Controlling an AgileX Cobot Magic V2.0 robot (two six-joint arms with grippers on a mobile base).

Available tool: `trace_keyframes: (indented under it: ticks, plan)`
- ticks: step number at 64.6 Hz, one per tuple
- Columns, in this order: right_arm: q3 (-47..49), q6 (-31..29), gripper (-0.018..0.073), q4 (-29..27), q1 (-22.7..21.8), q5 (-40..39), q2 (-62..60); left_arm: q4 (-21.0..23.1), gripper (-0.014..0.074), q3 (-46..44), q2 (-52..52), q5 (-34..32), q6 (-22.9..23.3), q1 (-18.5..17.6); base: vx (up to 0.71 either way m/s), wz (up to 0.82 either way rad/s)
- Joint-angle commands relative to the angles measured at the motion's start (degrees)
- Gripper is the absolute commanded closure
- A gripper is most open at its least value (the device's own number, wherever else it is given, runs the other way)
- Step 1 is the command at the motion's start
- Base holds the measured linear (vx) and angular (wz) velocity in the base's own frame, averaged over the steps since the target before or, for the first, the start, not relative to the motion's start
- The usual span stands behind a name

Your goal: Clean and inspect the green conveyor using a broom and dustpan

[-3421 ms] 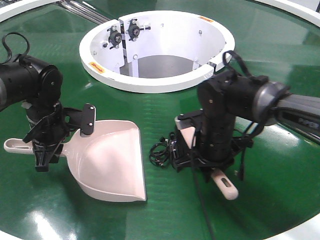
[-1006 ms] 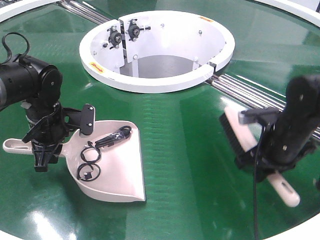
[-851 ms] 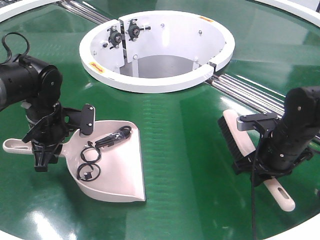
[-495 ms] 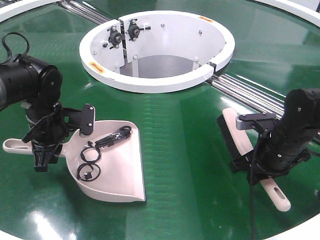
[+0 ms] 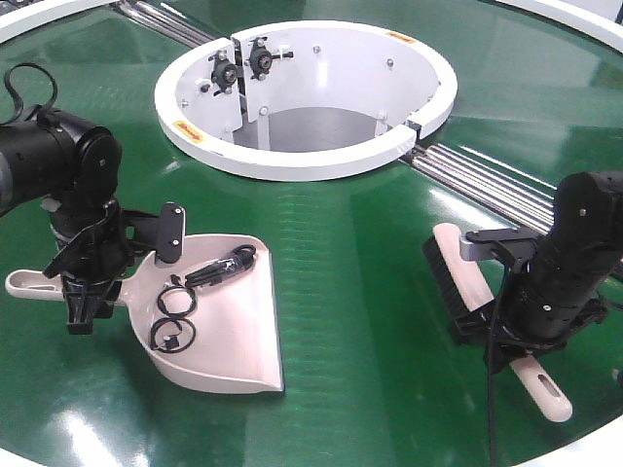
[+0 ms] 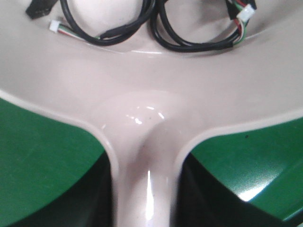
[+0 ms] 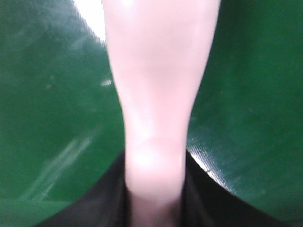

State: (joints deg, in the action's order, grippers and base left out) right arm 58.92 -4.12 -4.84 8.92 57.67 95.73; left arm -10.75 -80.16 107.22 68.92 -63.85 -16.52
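The beige-pink dustpan (image 5: 229,336) lies on the green conveyor (image 5: 360,292) at the left, mouth facing front right. Black coiled cables (image 5: 180,313) rest inside it. My left gripper (image 5: 90,292) is shut on the dustpan handle; in the left wrist view the handle (image 6: 147,179) runs between the dark jaws, with cables (image 6: 189,42) above. At the right, my right gripper (image 5: 516,336) is shut on the broom (image 5: 465,282), whose dark bristles face left, low over the belt. The right wrist view shows the broom handle (image 7: 158,94) clamped in the gripper (image 7: 154,198).
The white ring-shaped central opening (image 5: 302,161) sits at the back centre. Metal rollers (image 5: 487,185) run from it toward the right, behind the broom. The conveyor's white rim (image 5: 594,443) curves along the front right corner, near the broom's handle end (image 5: 547,397).
The cables that lay on the belt by the broom are now in the dustpan. The right arm carried the broom rightward, then eased it slightly down and left. Left arm and dustpan are unmoved.
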Motion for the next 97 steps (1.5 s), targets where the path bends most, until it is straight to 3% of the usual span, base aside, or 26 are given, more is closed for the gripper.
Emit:
trace_keyframes:
  ticks: [1,39,49,58,81,97]
  plan:
    - [1.26,-0.15,0.0564,0.03,-0.17,0.22,-2.68,0.13,0.0603,-1.63,-2.76,0.80,0.15,-0.25,0.00,0.00]
    - [1.26,-0.05,0.0554,0.08,-0.17,0.38,-2.68,0.08,0.0601,-1.63,-2.69,2.49,0.15,-0.25,0.00,0.00]
    - [1.26,0.08,0.0507,0.15,-0.17,0.47,-2.68,0.28,0.0587,-1.63,-2.69,2.62,1.41,-0.25,0.00,0.00]
    - [1.26,0.01,0.0415,0.15,-0.17,0.77,-2.68,0.28,0.0554,-1.63,-2.69,2.55,5.19,-0.25,0.00,0.00]
    - [1.26,0.01,0.0109,0.16,-0.17,0.82,-2.68,1.64,0.0355,-1.63,-2.69,2.44,7.12,-0.25,0.00,0.00]
    - [1.26,-0.11,0.0048,-0.01,-0.17,1.02,-2.85,1.58,0.0147,-1.63,-2.69,2.38,11.31,-0.25,0.00,0.00]
